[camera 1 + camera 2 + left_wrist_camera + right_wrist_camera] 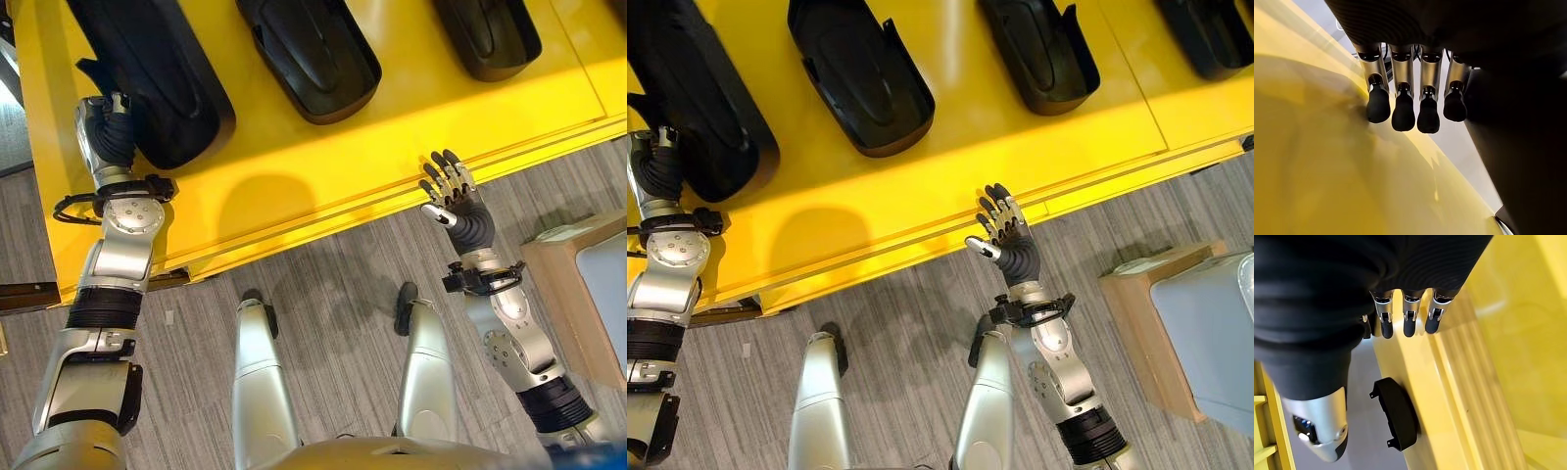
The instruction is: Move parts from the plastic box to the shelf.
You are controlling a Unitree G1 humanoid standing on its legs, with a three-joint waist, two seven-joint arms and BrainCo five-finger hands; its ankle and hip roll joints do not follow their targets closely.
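Shelf [323, 186], yellow, carries black parts in a row; we see our left hand [106, 122], fingers curled, against the leftmost part [157, 78], which a careless withdrawal could drag toward the edge. Our right hand [453, 196] hangs spread and empty.

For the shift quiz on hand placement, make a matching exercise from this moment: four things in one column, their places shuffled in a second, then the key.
Things
1. left hand
2. right hand
3. middle black moulded plastic part
4. pale grey plastic box

Places
A. on a brown base at the robot's right
B. fingers straight, over the front edge of the yellow shelf
C. lying on the shelf, no hand near
D. beside the leftmost black moulded part

Pairs: 1-D, 2-B, 3-C, 4-A
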